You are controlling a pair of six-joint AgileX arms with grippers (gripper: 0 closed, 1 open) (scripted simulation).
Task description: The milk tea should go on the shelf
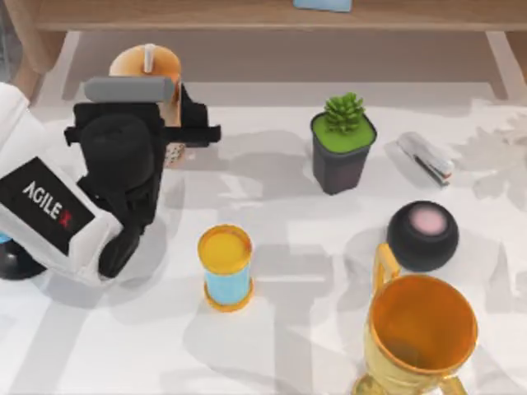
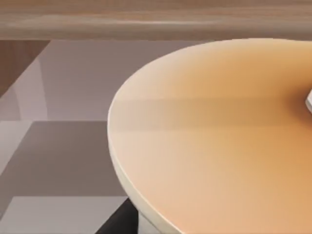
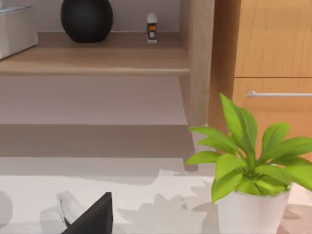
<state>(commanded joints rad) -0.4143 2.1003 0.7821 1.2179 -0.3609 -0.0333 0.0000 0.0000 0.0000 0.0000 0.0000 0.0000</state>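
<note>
Gripping the milk tea (image 1: pixel 156 64) — left gripper (image 1: pixel 169 123) sits pinched on the cup, just in front of the shelf (image 1: pixel 272 16) toward its left end. Cup upright, white straw on top. In the left wrist view the cup's tan lid (image 2: pixel 214 136) sits close, shelf board (image 2: pixel 146 22) running behind it. Further out from the shelf on the table (image 1: pixel 288 271): potted succulent (image 1: pixel 343 144), stapler (image 1: pixel 426 158), black round speaker (image 1: pixel 423 236), yellow-and-blue cylinder (image 1: pixel 225 267), gold trophy (image 1: pixel 420 337). Right gripper's fingers — cannot tell.
</note>
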